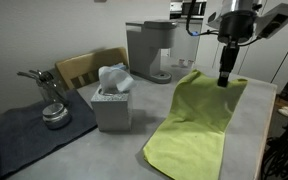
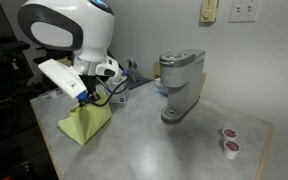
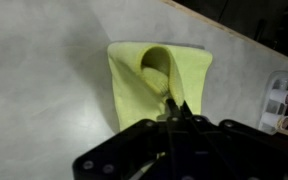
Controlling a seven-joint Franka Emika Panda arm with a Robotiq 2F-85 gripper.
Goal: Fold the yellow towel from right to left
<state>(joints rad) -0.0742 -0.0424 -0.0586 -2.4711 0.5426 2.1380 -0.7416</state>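
Observation:
The yellow towel point(image 1: 199, 125) lies on the grey table, with its far corner lifted. My gripper point(image 1: 225, 80) is shut on that far edge and holds it above the table. In the wrist view the towel point(image 3: 144, 75) hangs in a raised fold below the closed fingers point(image 3: 174, 108). In an exterior view the towel point(image 2: 84, 124) shows as a peaked shape under the arm, near the table's edge.
A grey tissue box point(image 1: 111, 100) stands beside the towel. A coffee machine point(image 1: 150, 48) stands behind it, also in an exterior view point(image 2: 179, 82). A dark mat with a metal tool point(image 1: 50, 108) lies at the table's end. Two small pods point(image 2: 228, 140) sit apart.

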